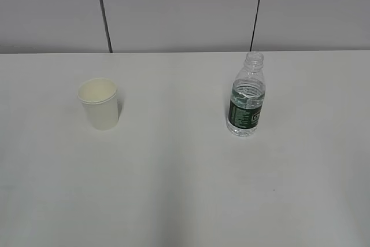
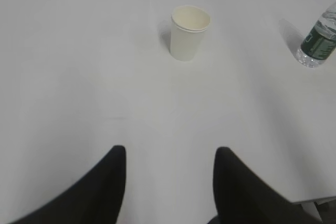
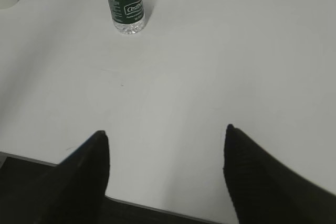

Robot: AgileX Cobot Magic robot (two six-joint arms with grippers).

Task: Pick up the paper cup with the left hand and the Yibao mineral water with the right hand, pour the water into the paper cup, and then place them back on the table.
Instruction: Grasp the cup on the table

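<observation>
The cream-white paper cup (image 1: 99,103) stands upright on the left of the white table (image 1: 173,189); it also shows in the left wrist view (image 2: 189,32), far ahead of my left gripper (image 2: 169,153), which is open and empty. The uncapped Yibao mineral water bottle (image 1: 247,95) with its dark green label stands upright on the right, with clear water inside. In the right wrist view the bottle (image 3: 125,2) is far ahead and to the left of my right gripper (image 3: 165,132), which is open and empty. Neither arm shows in the exterior view.
The bottle also shows at the right edge of the left wrist view (image 2: 319,43). The table's near edge (image 3: 157,208) runs under my right gripper. A grey panelled wall (image 1: 185,10) stands behind the table.
</observation>
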